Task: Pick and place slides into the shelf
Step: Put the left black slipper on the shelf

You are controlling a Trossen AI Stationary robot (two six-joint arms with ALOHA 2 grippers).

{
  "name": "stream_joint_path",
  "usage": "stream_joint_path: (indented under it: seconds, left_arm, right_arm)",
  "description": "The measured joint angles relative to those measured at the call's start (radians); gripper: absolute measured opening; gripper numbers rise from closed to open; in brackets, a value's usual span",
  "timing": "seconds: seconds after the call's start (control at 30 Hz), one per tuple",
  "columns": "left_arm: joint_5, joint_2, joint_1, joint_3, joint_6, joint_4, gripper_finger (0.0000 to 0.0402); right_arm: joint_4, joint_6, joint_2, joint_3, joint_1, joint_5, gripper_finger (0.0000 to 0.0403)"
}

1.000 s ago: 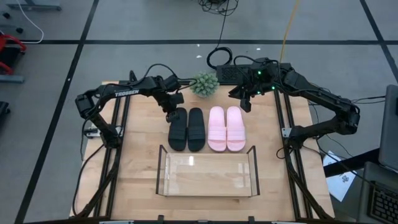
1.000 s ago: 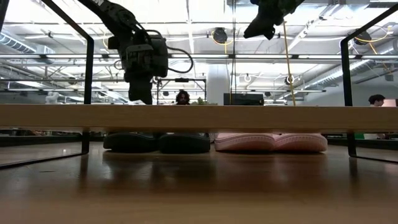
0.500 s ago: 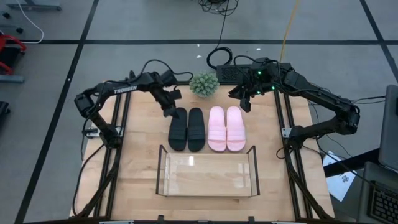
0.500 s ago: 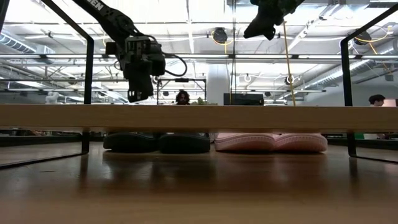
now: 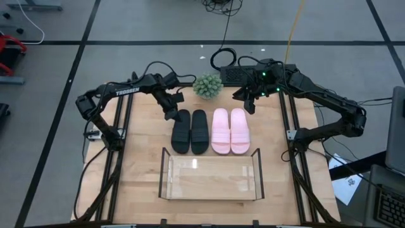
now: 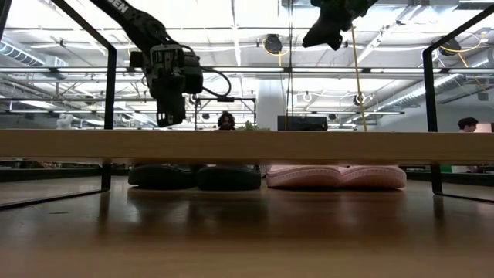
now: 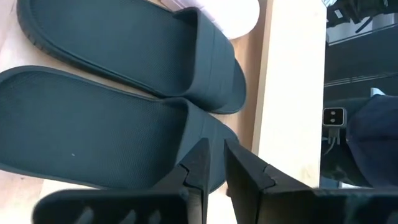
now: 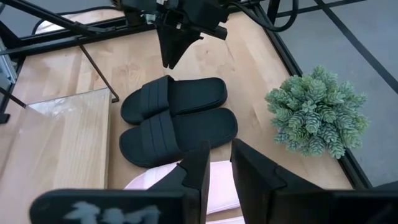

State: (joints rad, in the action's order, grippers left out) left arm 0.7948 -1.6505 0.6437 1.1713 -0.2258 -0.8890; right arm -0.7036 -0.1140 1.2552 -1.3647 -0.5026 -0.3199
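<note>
Two black slides [image 5: 190, 132] and two pink slides [image 5: 230, 131] lie side by side, soles down, on the wooden table behind the clear shelf [image 5: 209, 178]. My left gripper [image 5: 171, 113] hovers shut above the heel end of the outer black slide [image 7: 106, 130], its fingers pointing down and touching nothing. In the low view, the left gripper [image 6: 166, 122] is well above the black slides [image 6: 193, 176]. My right gripper [image 5: 250, 107] waits shut, high over the table's far right, beyond the pink slides [image 6: 336, 176].
A small green plant [image 5: 207, 85] stands at the table's far edge, between the two arms and just behind the slides. Black frame posts [image 6: 110, 116] rise at the table's sides. Bare wood lies to the left and right of the shelf.
My left gripper has risen above the black slide's heel, drawn a little toward the table's far left, and turned about its wrist. The slides, the shelf and the right arm have kept still.
</note>
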Motion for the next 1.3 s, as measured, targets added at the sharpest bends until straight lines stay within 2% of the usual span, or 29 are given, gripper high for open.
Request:
stream_joint_path:
  seconds: [0.17, 0.27, 0.57, 0.7, 0.97, 1.3]
  left_arm:
    - [-0.007, 0.0, -0.015, 0.0, -0.005, 0.003, 0.0047]
    - [-0.01, 0.0, -0.024, 0.0, -0.006, 0.021, 0.0061]
    - [-0.062, 0.0, -0.032, 0.0, 0.014, 0.053, 0.0182]
    - [-0.064, 0.0, -0.031, 0.0, 0.015, 0.044, 0.0213]
    - [-0.065, -0.016, -0.006, 0.0, -0.03, -0.037, 0.0212]
    - [-0.043, -0.119, -0.015, 0.001, -0.073, -0.046, 0.0207]
  right_arm:
    - [0.003, 0.023, 0.0, 0.0, 0.0, -0.001, 0.0057]
    - [0.003, 0.023, 0.0, 0.0, 0.0, -0.002, 0.0057]
    - [0.003, 0.021, 0.0, 0.0, 0.0, -0.027, 0.0057]
    - [0.003, 0.019, 0.0, 0.0, 0.0, -0.027, 0.0057]
    - [0.003, 0.016, 0.0, 0.0, 0.0, -0.027, 0.0057]
    - [0.003, 0.023, 0.0, 0.0, 0.0, -0.031, 0.0057]
